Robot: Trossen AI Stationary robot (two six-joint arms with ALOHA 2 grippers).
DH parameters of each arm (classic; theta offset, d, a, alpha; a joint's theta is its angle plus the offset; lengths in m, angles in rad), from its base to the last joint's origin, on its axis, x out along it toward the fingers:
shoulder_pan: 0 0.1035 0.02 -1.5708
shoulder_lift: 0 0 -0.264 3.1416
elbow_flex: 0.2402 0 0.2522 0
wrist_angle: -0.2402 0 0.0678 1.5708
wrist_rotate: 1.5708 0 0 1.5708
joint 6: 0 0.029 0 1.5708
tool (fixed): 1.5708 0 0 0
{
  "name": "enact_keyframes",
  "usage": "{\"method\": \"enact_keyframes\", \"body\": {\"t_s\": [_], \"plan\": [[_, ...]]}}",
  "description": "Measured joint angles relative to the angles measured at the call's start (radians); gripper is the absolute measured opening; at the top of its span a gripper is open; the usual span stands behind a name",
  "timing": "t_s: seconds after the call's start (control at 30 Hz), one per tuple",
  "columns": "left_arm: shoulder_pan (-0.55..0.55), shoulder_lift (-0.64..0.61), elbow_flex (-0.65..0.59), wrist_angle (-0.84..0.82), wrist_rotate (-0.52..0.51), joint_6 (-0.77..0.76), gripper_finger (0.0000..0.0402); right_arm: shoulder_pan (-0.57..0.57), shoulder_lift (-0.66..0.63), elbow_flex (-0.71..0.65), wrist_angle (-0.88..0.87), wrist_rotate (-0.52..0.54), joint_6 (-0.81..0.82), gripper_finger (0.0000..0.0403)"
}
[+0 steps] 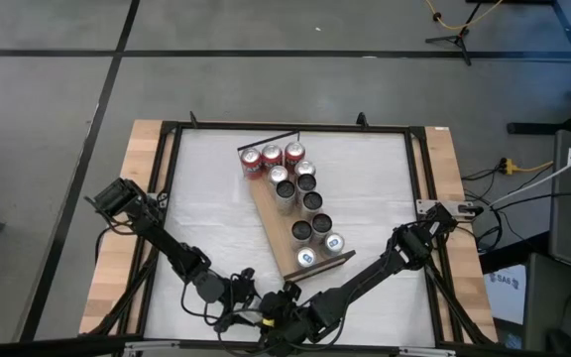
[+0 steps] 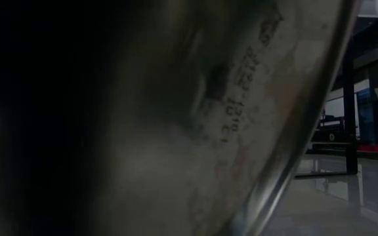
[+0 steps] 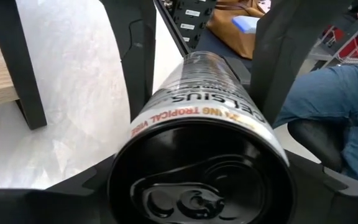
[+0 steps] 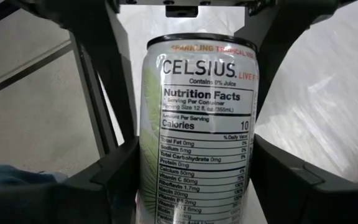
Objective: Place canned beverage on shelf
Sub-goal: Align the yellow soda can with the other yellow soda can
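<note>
Meeting at the lower centre of the high view, both end effectors bracket one Celsius can (image 4: 199,130): right end effector (image 4: 197,180) pinching it, left end effector (image 3: 197,112) spread around it. Shelf (image 1: 284,233) lies mid-table, carrying cans.

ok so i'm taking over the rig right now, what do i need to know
Right end effector: shut on the Celsius can, at the table's near edge.
Left end effector: at the same can's top end.
Shelf: lies diagonally on the table, already carrying many cans.
Done: can in hand.
Left: set it on the shelf.
</note>
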Motion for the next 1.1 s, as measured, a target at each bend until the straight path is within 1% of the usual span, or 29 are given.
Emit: {"method": "enact_keyframes", "body": {"t_s": [0.23, 0.4, 0.83, 1.1], "plan": [[0.0, 0.0, 0.0, -0.001, -0.001, 0.004, 0.0256, 0.001, 0.0, 0.0, 0.001, -0.015, -0.008, 0.0253], [0.0, 0.0, 0.0, 0.0, 0.0, 0.002, 0.0237, 0.0, 0.0, 0.0, 0.0, -0.036, -0.011, 0.0253], [0.0, 0.0, 0.0, 0.002, -0.012, 0.001, 0.0237, 0.0, 0.0, 0.0, 0.0, -0.047, -0.014, 0.0253], [-0.001, 0.0, 0.0, 0.002, -0.013, -0.006, 0.0238, -0.002, -0.002, 0.001, -0.003, -0.103, -0.016, 0.0253]]}}
